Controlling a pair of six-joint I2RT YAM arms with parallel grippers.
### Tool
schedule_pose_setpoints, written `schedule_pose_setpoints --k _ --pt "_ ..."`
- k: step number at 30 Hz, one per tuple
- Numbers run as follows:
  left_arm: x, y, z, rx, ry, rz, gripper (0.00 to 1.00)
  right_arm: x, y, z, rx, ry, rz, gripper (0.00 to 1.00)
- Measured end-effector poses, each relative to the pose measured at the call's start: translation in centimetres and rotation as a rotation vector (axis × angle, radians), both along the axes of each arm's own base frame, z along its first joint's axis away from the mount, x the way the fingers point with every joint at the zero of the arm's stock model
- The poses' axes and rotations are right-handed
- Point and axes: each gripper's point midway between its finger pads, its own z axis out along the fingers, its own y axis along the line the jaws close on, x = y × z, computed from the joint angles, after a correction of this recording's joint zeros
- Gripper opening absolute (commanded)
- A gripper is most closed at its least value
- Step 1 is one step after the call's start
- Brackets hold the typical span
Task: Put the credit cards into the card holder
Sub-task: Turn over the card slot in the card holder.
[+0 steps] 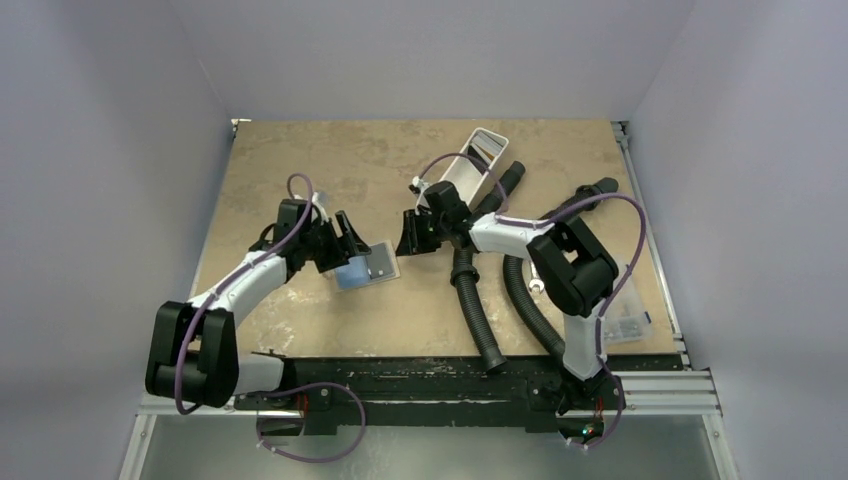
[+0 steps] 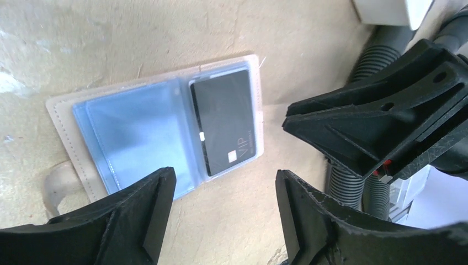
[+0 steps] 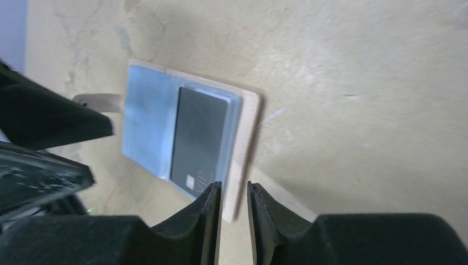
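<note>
— Where's the card holder (image 1: 380, 262)?
— Open on the counter (image 1: 420, 310), nine o'clock of centre. Its nine o'clock pocket is empty, the black card (image 2: 226, 121) is in the three o'clock one.
— Fingers?
— The left fingers (image 2: 132, 221) are spread wide above it, empty. The right fingers (image 3: 204, 221) are parted a crack beside its three o'clock edge, gripping nothing.
— Next?
— Probably move the right gripper in over the black card; I see more cards in the white tray at the back.

The left arm (image 1: 250, 275) is reaching forward and inward from its base, elbow bent; the left gripper (image 1: 347, 243) is pointing down at the table, its jaws standing wide apart and holding nothing; the right arm (image 1: 575, 270) is folding above its base and stretching leftward; the right gripper (image 1: 414, 232) is angling down, facing the left one, its fingers (image 3: 209, 221) parted by only a narrow gap.
</note>
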Motion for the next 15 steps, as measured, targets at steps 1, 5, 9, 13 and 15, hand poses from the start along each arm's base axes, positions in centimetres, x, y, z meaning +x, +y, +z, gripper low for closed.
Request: schedule_pose_setpoints --k 1,5,9,13,15 --pt "0.2 0.1 0.5 0.006 -0.013 0.002 0.67 0.3 -0.5 0.4 -0.035 -0.028 -0.014 0.37" --pt "1.3 0.3 2.2 0.022 -0.068 0.009 0.59 0.9 -0.8 2.3 -0.102 -0.117 -0.019 0.36" --pt "1.4 0.8 0.9 0.053 -0.036 0.025 0.55 -0.4 2.4 3.1 -0.007 -0.102 0.08 0.33" --pt "0.9 1.7 -0.9 0.11 0.022 0.045 0.65 -2.1 4.4 -0.2 0.054 0.004 0.153 0.34" --pt "0.6 2.3 -0.9 0.142 0.02 0.044 0.7 -2.6 4.7 -0.6 0.078 0.043 0.176 0.37"
